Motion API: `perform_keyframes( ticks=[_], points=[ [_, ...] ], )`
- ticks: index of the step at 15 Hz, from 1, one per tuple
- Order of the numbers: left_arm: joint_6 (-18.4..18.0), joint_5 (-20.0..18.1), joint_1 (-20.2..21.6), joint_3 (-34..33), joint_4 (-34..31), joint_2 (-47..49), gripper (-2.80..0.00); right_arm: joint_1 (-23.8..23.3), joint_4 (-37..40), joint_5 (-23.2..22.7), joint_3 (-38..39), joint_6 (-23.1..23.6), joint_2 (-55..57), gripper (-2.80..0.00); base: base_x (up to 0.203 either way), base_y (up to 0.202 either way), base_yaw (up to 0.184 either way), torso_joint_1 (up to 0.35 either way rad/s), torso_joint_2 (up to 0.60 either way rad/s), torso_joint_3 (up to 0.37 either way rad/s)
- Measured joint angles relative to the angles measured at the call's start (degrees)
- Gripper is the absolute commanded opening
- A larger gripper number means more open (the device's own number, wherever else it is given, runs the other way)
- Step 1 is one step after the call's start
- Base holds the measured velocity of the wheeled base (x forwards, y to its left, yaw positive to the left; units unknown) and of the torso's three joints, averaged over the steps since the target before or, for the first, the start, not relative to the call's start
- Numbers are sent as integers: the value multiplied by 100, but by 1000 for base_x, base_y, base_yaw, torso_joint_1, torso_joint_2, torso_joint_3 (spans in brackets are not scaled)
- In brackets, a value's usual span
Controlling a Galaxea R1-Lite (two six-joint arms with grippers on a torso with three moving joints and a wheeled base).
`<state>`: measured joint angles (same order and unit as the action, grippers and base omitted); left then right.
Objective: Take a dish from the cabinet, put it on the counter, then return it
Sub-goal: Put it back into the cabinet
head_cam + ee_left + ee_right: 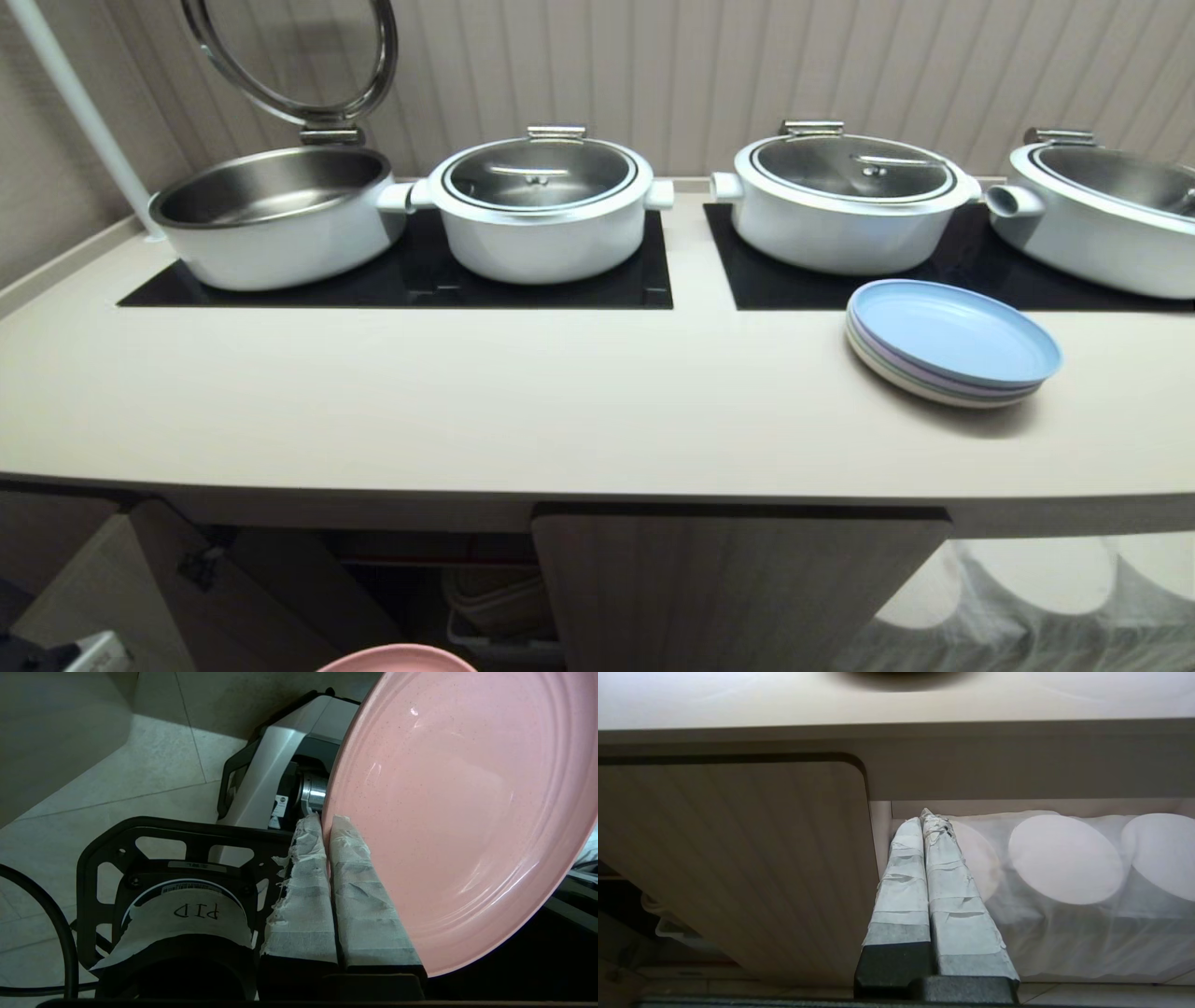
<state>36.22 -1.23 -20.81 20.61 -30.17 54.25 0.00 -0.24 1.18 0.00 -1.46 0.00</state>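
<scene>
Now glossy round pink dish (462, 812), taped left gripper (329, 826) clamped

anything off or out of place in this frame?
Nothing spilled or damaged. Two things stand out: the leftmost pot has its lid flipped up while the other lids sit shut, and the left cabinet door hangs open. The left end effector pinches the pink plate by its rim only.

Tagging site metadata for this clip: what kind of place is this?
Probably a buffet or catering serving line: four white lidded warming pots sit on black inset panels in a long counter, with stacked plates ready and cabinet storage below.
</scene>
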Motion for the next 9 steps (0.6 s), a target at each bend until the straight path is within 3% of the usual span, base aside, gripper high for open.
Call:
perform_keyframes(
  ticks=[9],
  points=[
    [5, 4, 0, -107, -15, -155, -280, 0, 0, 2, 0, -2, 0, -280, 0, 0, 0, -228, 495, 267]
  ],
)
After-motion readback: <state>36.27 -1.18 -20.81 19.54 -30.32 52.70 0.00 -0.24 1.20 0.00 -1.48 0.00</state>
